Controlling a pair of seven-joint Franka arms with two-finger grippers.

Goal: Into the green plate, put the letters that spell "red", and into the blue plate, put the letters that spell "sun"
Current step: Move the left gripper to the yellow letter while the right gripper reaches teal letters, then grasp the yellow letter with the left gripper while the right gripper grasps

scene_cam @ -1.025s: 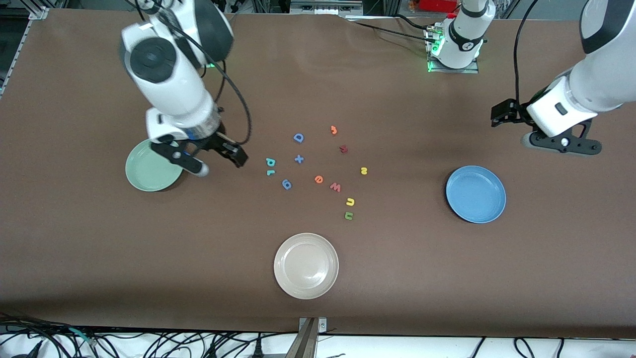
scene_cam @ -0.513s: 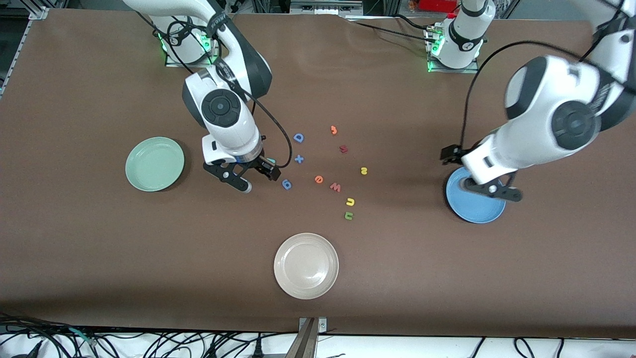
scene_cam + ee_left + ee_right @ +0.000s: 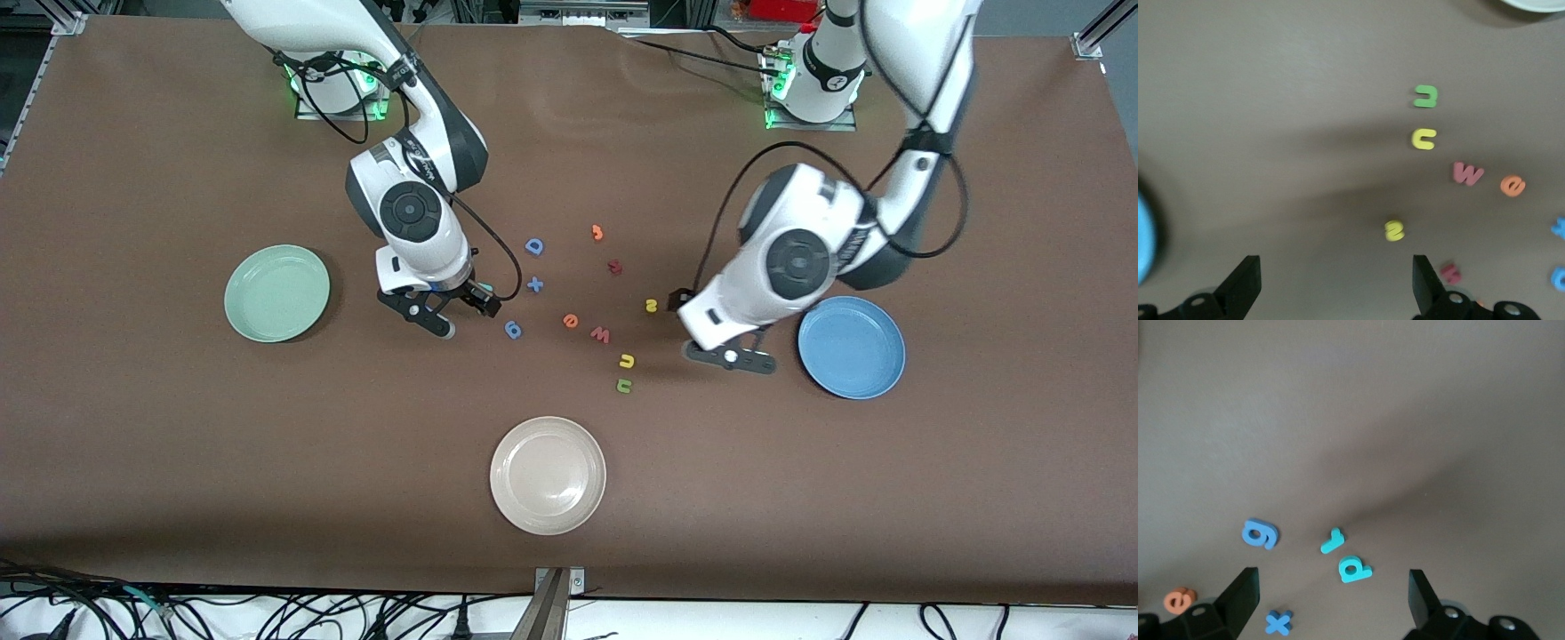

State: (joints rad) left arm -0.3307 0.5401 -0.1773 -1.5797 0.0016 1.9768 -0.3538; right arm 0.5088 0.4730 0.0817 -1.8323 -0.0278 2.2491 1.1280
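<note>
I read the table as a clock from the front camera, twelve toward my bases and six toward that camera, with the scatter of foam letters at the hub. The green plate (image 3: 276,293) sits at nine o'clock, the blue plate (image 3: 851,347) at three and a cream plate (image 3: 548,476) at six. Every letter I can see lies on the brown table (image 3: 178,462), outside all three plates. My right gripper (image 3: 458,313) hangs with its fingers spread wide and holding nothing, over the teal "r" (image 3: 1332,541) and the teal "d" (image 3: 1354,569), which lie just beside each other. The orange "e" (image 3: 571,320) rests near the hub, with a blue "g" (image 3: 513,330) at its nine and a red "w" (image 3: 600,334) at its four. My left gripper (image 3: 711,331) is spread just as wide, empty, over bare table between the yellow "s" (image 3: 651,305) and the blue plate. The yellow arch (image 3: 627,360) lies at five o'clock from the hub, and the green arch (image 3: 624,385) just beside it toward six.
</note>
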